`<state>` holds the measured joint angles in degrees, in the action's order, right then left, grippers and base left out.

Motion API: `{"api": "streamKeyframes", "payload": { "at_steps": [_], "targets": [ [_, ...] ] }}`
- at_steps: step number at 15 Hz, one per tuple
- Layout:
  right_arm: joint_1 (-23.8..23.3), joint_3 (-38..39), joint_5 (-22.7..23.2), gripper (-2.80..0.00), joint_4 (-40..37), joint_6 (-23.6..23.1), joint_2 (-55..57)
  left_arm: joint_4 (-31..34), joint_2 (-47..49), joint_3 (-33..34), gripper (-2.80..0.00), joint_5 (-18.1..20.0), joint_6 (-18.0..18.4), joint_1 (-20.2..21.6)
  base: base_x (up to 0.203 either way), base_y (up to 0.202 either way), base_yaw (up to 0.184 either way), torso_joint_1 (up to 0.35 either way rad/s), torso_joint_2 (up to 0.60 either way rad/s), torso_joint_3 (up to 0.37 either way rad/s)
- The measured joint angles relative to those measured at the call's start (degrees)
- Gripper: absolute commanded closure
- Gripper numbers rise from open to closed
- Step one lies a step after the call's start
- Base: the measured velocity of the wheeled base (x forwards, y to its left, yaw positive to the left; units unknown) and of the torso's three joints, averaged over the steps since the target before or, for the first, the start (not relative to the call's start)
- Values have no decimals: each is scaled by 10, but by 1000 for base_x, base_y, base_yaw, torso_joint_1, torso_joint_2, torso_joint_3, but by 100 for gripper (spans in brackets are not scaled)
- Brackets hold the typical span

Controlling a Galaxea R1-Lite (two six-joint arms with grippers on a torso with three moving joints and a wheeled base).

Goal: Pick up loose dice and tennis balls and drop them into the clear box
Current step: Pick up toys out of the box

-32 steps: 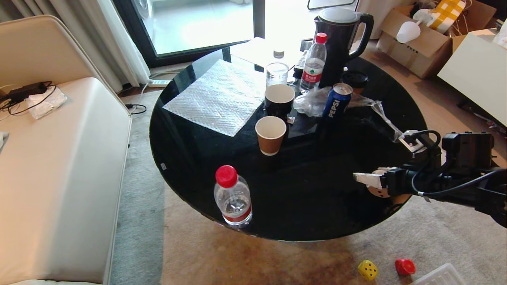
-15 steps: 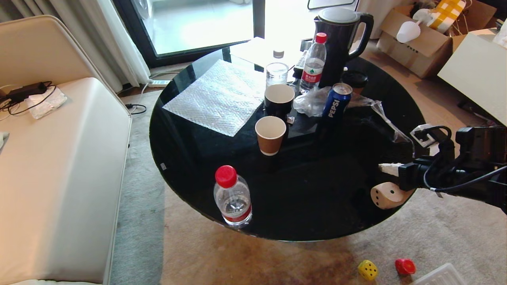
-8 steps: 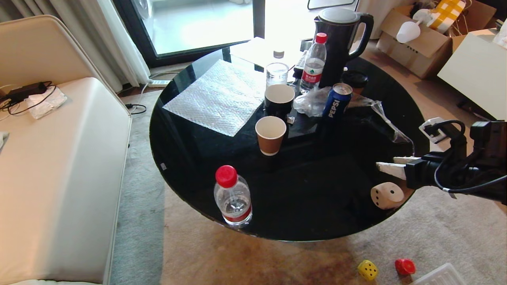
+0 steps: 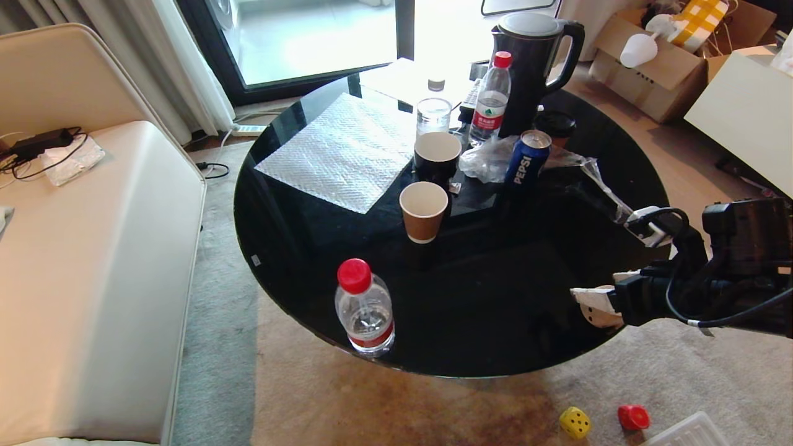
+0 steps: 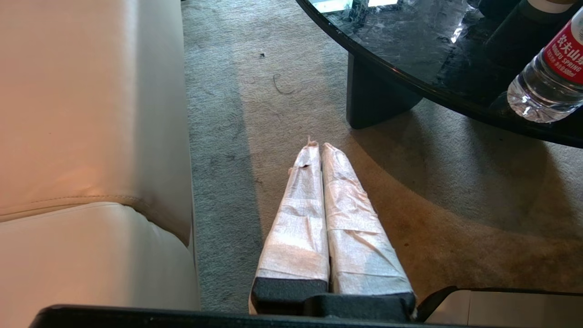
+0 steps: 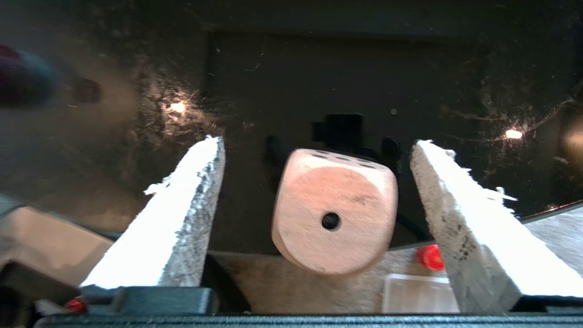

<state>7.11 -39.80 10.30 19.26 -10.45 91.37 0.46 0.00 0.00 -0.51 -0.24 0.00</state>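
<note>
Head view | round black table (image 4: 347,260), carpet | right pincer (image 6: 314,214) spread, apparently straddling beige die (image 6: 334,212)

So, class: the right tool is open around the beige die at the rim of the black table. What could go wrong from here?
1. The beige die sits close to the black table edge, so a nudge from one finger could tip it onto the carpet.
2. The right tool has gaps on both sides of the die; an off-centre closing might push it away rather than grip it.
</note>
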Motion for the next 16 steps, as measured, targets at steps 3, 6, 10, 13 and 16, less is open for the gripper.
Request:
{"api": "streamKeyframes", "payload": {
  "at_steps": [3, 6, 10, 13, 16],
  "targets": [
    [15, 0, -38, -280, 0, 0, 6, 0, 0, 0, 0, 0, 0, 0, 0, 0, 0, 0, 0, 0],
    [30, 2, -98, -280, -3, 1, 13, 0, 0, 0, 0, 0, 0, 0, 0, 0, 0, 0, 0, 0],
    [52, 21, -133, -280, -3, 6, 12, 0, 0, 0, 0, 0, 0, 0, 0, 0, 0, 0, 0, 0],
    [69, 20, -134, -280, -2, 38, 23, 0, 0, 0, 0, 0, 0, 0, 0, 0, 0, 0, 0, 0],
    [74, 5, -134, -280, -1, 45, 36, 0, 0, 0, 0, 0, 0, 0, 0, 0, 0, 0, 0, 0]
  ]
}}
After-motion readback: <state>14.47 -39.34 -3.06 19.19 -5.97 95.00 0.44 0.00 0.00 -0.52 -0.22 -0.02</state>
